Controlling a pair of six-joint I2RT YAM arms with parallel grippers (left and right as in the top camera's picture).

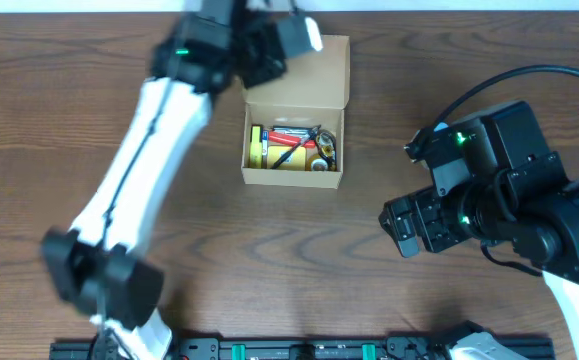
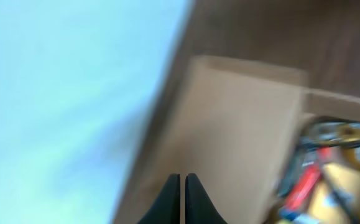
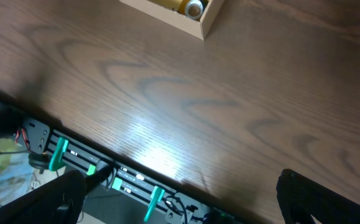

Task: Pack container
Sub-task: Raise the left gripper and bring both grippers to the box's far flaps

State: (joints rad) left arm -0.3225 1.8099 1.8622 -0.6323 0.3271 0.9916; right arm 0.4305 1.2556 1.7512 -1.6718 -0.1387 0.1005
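Note:
The container (image 1: pixel 294 178) is a tan cardboard box at the table's back middle, its flap lid (image 1: pixel 314 70) standing open toward the far edge. Inside lie a yellow pad, red and dark pens and a tape roll. My left gripper (image 1: pixel 299 38) is at the far edge of the lid. In the blurred left wrist view its fingers (image 2: pixel 183 186) are shut and empty over the lid (image 2: pixel 235 124). My right gripper (image 1: pixel 401 228) is held high to the right of the box, jaws wide open and empty (image 3: pixel 186 199). The box corner shows in the right wrist view (image 3: pixel 198 22).
A black rail with green clips (image 3: pixel 99 171) runs along the table's near edge. The left arm (image 1: pixel 139 170) stretches diagonally across the left half of the table. Bare wood lies between the box and the right gripper.

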